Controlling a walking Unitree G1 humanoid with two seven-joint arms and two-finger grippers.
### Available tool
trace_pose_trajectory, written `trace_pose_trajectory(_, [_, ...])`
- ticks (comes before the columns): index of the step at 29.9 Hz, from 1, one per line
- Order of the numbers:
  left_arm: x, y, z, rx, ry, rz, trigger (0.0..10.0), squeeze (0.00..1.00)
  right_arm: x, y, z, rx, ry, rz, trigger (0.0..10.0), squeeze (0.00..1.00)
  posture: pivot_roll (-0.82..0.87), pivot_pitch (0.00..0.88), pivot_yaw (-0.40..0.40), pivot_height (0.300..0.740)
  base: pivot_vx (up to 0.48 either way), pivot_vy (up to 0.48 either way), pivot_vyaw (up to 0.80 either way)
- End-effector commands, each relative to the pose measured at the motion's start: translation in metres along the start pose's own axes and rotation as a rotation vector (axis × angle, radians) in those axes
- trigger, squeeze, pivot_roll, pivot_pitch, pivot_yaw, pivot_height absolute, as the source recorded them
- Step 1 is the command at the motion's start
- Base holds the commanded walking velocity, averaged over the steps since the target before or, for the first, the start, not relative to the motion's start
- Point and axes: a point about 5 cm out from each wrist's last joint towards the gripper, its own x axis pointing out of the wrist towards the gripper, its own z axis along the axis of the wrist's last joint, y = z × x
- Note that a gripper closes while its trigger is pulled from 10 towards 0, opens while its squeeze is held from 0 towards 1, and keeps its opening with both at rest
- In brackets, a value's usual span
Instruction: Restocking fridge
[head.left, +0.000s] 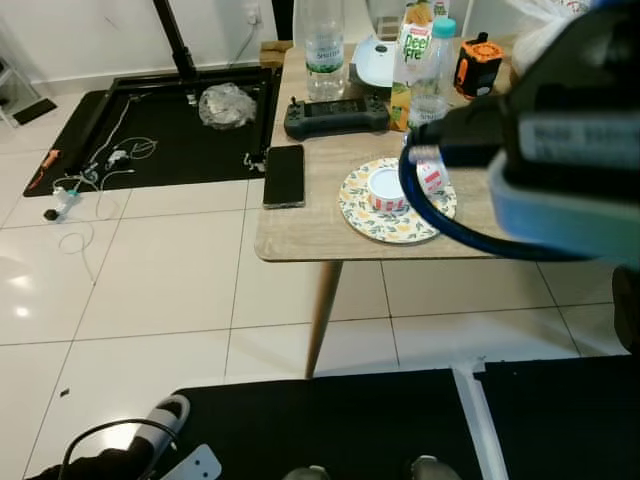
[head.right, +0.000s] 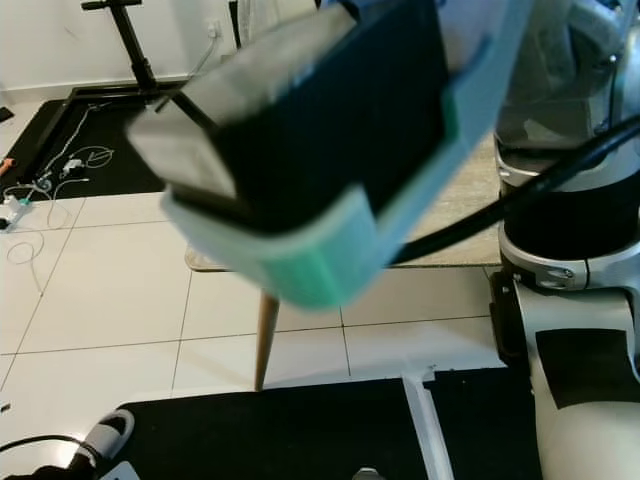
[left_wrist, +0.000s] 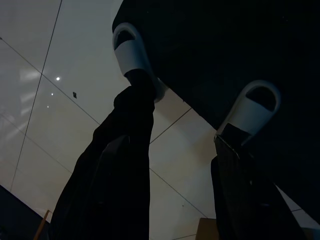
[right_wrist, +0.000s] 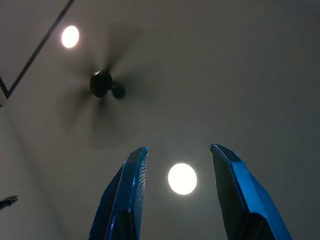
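— Wooden table (head.left: 300, 235) straight ahead, and the things to restock stand along its far edge: a clear water bottle (head.left: 323, 45) on the left, a smaller bottle with a teal cap (head.left: 432, 75) and a green-labelled juice carton (head.left: 410, 50) beside it. All three stand upright.

— And the arms?

— The right gripper (right_wrist: 180, 200) points up at the ceiling; a fan (right_wrist: 102, 84) and round lights show between its fingers, which stand apart with nothing held. The right forearm is raised close in front of the head camera (it blocks most of the right eye view). The left gripper (left_wrist: 180, 200) hangs low over the floor, pointing down at a person's white slippers (left_wrist: 132, 55); its two fingers are spread, nothing between them.

— So which arm goes?

— I'd judge the right. The bottles lie forward of the robot, and the teal-capped one is to the right of the other, nearer that arm. But the fingers aim upward, away from it, so the wrist must swing down and forward first.

— Anything in the way?

— A black controller (head.left: 335, 117), a phone (head.left: 284, 175) and a patterned plate (head.left: 365, 215) with small tubs lie nearer than the bottles, so the reach would pass over them.

— Grasp direction?

— From the side, across the upright axis.
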Motion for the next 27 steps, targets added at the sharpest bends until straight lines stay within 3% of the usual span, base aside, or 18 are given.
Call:
trace_pose_trajectory(1, [-0.002, -0.004, -0.009, 0.012, 0.03, -0.012, 10.0, 0.0, -0.007, 0.003, -0.003, 0.008, 0.005, 0.003, 10.0, 0.0, 0.1, 0.149, 0.044, 0.74, 0.0, 0.0, 0.0])
trace_pose_trajectory(3, [-0.002, -0.003, -0.009, 0.013, 0.029, -0.011, 10.0, 0.0, -0.013, 0.004, -0.003, 0.011, 0.017, 0.004, 10.0, 0.0, 0.1, 0.145, 0.045, 0.74, 0.0, 0.0, 0.0])
trace_pose_trajectory(9, [-0.002, -0.002, -0.008, 0.016, 0.026, -0.011, 10.0, 0.0, -0.052, 0.017, -0.016, 0.14, 0.243, -0.019, 10.0, 0.0, 0.09, 0.136, 0.039, 0.74, 0.0, 0.0, 0.0])
trace_pose_trajectory(12, [-0.001, -0.003, -0.005, 0.01, 0.018, -0.01, 10.0, 0.0, -0.119, 0.051, -0.024, 0.361, 0.582, 0.006, 10.0, 0.0, 0.08, 0.123, 0.025, 0.74, 0.0, 0.0, 0.0])
trace_pose_trajectory(13, [-0.001, -0.003, -0.005, 0.01, 0.018, -0.01, 10.0, 0.0, -0.119, 0.051, -0.024, 0.361, 0.582, 0.006, 10.0, 0.0, 0.08, 0.123, 0.025, 0.74, 0.0, 0.0, 0.0])
trace_pose_trajectory(14, [-0.001, -0.004, -0.002, 0.008, 0.011, -0.011, 10.0, 0.0, -0.143, 0.067, -0.034, 0.448, 0.756, 0.014, 10.0, 0.0, 0.08, 0.111, 0.013, 0.74, 0.0, 0.0, 0.0])
trace_pose_trajectory(15, [0.0, -0.005, 0.001, 0.001, 0.002, -0.01, 10.0, 0.0, -0.18, 0.088, -0.044, 0.555, 1.025, 0.006, 10.0, 0.0, 0.08, 0.109, 0.011, 0.74, 0.0, 0.0, 0.0])
trace_pose_trajectory(16, [0.0, -0.005, 0.001, 0.001, 0.002, -0.01, 10.0, 0.0, -0.18, 0.088, -0.044, 0.555, 1.025, 0.006, 10.0, 0.0, 0.08, 0.109, 0.011, 0.74, 0.0, 0.0, 0.0])
trace_pose_trajectory(17, [0.001, -0.006, 0.005, -0.005, -0.006, -0.01, 10.0, 0.0, -0.22, 0.108, -0.041, 0.663, 1.265, 0.007, 10.0, 0.0, 0.08, 0.103, 0.0, 0.74, 0.0, 0.0, 0.0])
trace_pose_trajectory(18, [0.002, -0.006, 0.008, -0.016, -0.016, -0.005, 10.0, 0.0, -0.273, 0.124, -0.024, 0.739, 1.536, 0.009, 10.0, 0.0, 0.08, 0.096, -0.011, 0.74, 0.0, 0.0, 0.0])
trace_pose_trajectory(19, [0.002, -0.007, 0.01, -0.024, -0.021, -0.002, 10.0, 0.0, -0.306, 0.13, -0.006, 0.773, 1.697, 0.006, 10.0, 0.0, 0.08, 0.095, -0.015, 0.74, 0.0, 0.0, 0.0])
trace_pose_trajectory(20, [0.002, -0.007, 0.01, -0.024, -0.021, -0.002, 10.0, 0.0, -0.306, 0.13, -0.006, 0.773, 1.697, 0.006, 10.0, 0.0, 0.08, 0.095, -0.015, 0.74, 0.0, 0.0, 0.0])
trace_pose_trajectory(21, [0.003, -0.006, 0.013, -0.05, -0.028, 0.007, 10.0, 0.0, -0.34, 0.131, 0.017, 0.812, 1.854, 0.004, 10.0, 0.0, 0.08, 0.092, -0.02, 0.74, 0.0, 0.0, 0.0])
trace_pose_trajectory(22, [0.003, -0.006, 0.013, -0.05, -0.028, 0.007, 10.0, 0.0, -0.34, 0.131, 0.017, 0.812, 1.854, 0.004, 10.0, 0.0, 0.08, 0.092, -0.02, 0.74, 0.0, 0.0, 0.0])
trace_pose_trajectory(23, [0.004, -0.003, 0.017, -0.097, -0.039, 0.028, 10.0, 0.0, -0.375, 0.128, 0.045, 0.83, 2.024, -0.003, 10.0, 0.0, 0.08, 0.09, -0.022, 0.74, 0.0, 0.0, 0.0])
trace_pose_trajectory(24, [0.004, -0.003, 0.017, -0.097, -0.039, 0.028, 10.0, 0.0, -0.375, 0.128, 0.045, 0.83, 2.024, -0.003, 10.0, 0.0, 0.08, 0.09, -0.022, 0.74, 0.0, 0.0, 0.0])
trace_pose_trajectory(26, [0.006, 0.018, 0.028, -0.256, -0.07, 0.109, 10.0, 0.0, -0.425, 0.112, 0.095, 0.837, 2.285, -0.046, 10.0, 0.0, 0.08, 0.087, -0.025, 0.74, 0.0, 0.0, 0.0])
trace_pose_trajectory(27, [0.007, 0.028, 0.031, -0.31, -0.083, 0.141, 10.0, 0.0, -0.435, 0.107, 0.108, 0.837, 2.346, -0.059, 10.0, 0.0, 0.08, 0.086, -0.026, 0.74, 0.0, 0.0, 0.0])
